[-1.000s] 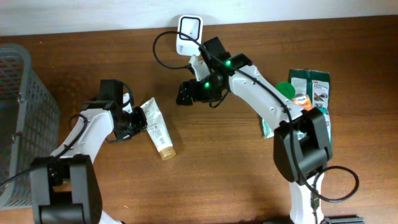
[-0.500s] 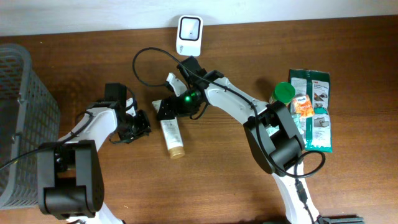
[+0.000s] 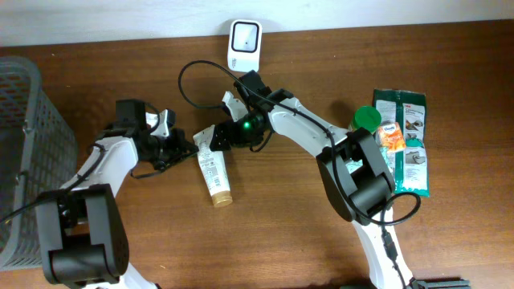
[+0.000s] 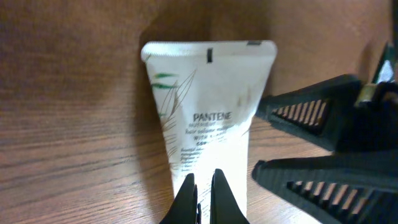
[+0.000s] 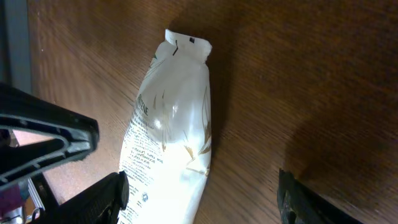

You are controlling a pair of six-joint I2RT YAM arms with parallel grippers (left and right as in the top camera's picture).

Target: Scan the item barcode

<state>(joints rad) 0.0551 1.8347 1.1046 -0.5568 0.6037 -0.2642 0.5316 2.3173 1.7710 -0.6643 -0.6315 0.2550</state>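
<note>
The item is a white Pantene tube (image 3: 213,168) lying flat on the table, its tan cap toward the front. My left gripper (image 3: 185,146) is shut, its tips (image 4: 202,186) over the tube's printed face (image 4: 208,112) with nothing between them. My right gripper (image 3: 207,140) is open at the tube's crimped end. In the right wrist view the tube (image 5: 171,124) lies between my right gripper's (image 5: 199,202) spread fingers (image 5: 102,196), nearer the left one. The white scanner (image 3: 244,38) stands at the back edge. No barcode shows.
A grey wire basket (image 3: 24,152) fills the left edge. Green snack packets (image 3: 404,136) and a green lid (image 3: 368,119) lie at the right. A black cable (image 3: 197,76) loops from the right gripper back along the right arm.
My right arm has swung from near the scanner down to the tube's crimped end. The left gripper backed off, then returned, shut, to the tube, which has turned a little.
</note>
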